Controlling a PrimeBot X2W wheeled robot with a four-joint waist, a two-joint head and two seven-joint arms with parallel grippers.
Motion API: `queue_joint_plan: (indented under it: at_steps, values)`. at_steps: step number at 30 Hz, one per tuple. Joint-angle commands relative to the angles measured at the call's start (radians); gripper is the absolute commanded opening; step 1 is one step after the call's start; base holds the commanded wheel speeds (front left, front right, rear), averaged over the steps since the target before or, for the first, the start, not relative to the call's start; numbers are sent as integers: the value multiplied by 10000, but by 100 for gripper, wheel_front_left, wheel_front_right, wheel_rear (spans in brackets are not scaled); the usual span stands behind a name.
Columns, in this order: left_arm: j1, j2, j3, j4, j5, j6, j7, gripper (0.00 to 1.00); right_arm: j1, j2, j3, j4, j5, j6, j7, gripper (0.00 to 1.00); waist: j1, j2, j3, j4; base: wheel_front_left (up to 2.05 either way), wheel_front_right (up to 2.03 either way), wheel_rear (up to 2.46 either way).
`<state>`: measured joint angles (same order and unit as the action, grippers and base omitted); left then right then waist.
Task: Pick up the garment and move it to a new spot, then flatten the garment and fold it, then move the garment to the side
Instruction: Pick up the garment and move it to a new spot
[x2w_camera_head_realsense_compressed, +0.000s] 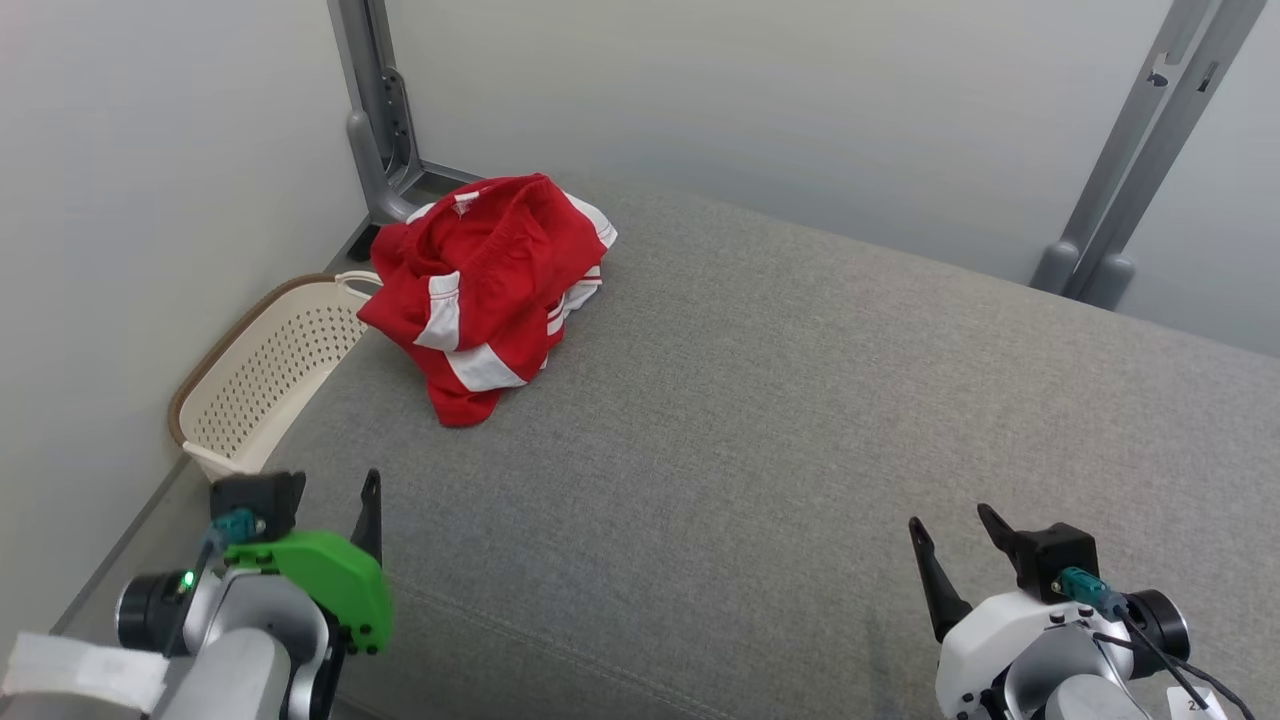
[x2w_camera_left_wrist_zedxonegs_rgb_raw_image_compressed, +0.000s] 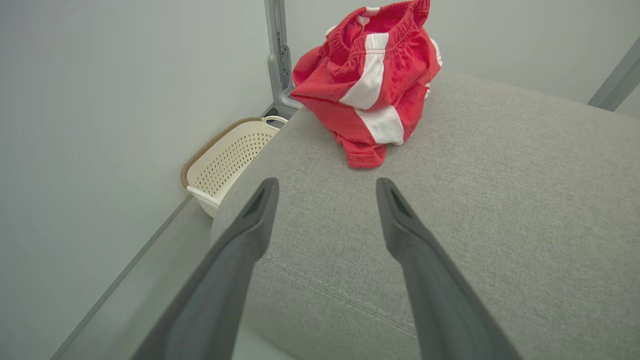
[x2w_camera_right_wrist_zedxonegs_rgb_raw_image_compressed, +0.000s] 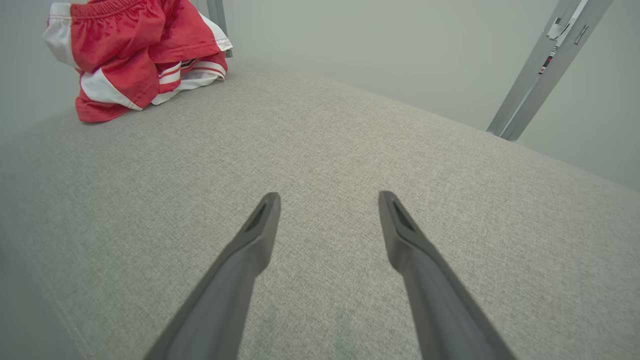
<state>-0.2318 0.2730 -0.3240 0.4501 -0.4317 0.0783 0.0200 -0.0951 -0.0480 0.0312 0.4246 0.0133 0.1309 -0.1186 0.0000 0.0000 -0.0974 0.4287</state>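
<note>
Your left gripper (x2w_camera_left_wrist_zedxonegs_rgb_raw_image_compressed: 326, 182) and right gripper (x2w_camera_right_wrist_zedxonegs_rgb_raw_image_compressed: 328, 195) both hang empty, fingers apart, over the near edge of the cushion (x2w_camera_head_realsense_compressed: 800, 400), with the garment (x2w_camera_head_realsense_compressed: 490, 290) crumpled well ahead at its far left corner, beside the basket (x2w_camera_head_realsense_compressed: 270, 370).

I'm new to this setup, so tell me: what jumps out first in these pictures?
A crumpled red and white garment lies heaped at the far left corner of the grey padded surface. Beside that corner, lower down, stands a cream perforated basket. The left gripper and the right gripper hover open near the front, empty.
</note>
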Motion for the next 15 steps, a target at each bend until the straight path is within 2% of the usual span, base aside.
queue_joint_plan:
  at_steps: [1,8,15]
  values:
    - [-369,46,-28,83,-15,-106,125,100,54,-42,-2,-68,-52,-3,43,100,0,0,51,-7,0,0,0]
    - [-2734,-122,-586,1254,155,-870,1230,100,-60,-42,265,-570,-370,-3,462,100,0,0,531,-327,0,0,0]
    - [-4958,-163,-992,2547,473,-1285,1965,100,-281,-42,535,-1394,-974,-3,1065,100,0,0,1736,-1010,0,0,0]
